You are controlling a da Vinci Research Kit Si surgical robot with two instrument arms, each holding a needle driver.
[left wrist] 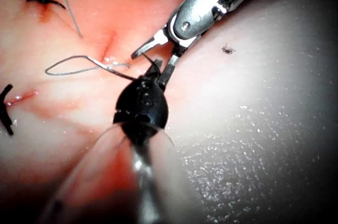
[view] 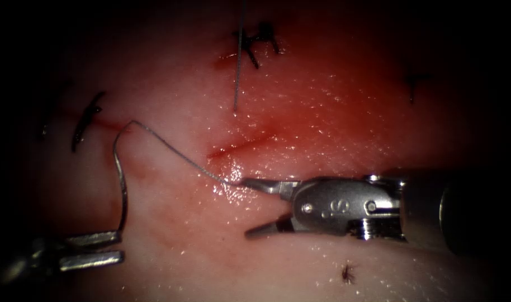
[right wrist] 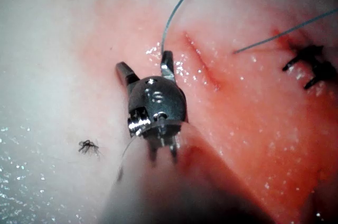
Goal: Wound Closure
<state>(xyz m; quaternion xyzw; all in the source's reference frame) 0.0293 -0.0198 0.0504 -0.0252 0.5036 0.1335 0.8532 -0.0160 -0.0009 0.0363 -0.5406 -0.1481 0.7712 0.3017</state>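
Glistening pink tissue (view: 322,112) spreads under the scope, its cut (view: 241,146) at centre. At mid-right the right tool (view: 251,208) gapes, empty, one jaw tip touching the thread (view: 171,148). At lower left the left tool (view: 119,248) clamps the needle (view: 121,184) partway along its curve, out of the tissue, left of the cut. Stiff, slippery steel: probably best gripped mid-curve.

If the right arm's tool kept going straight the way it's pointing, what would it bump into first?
Probably the thread: the right tool points left with jaws open, its upper tip already at the thread's end. Farther along stands the needle, held in the left tool. Depth is hard to judge.
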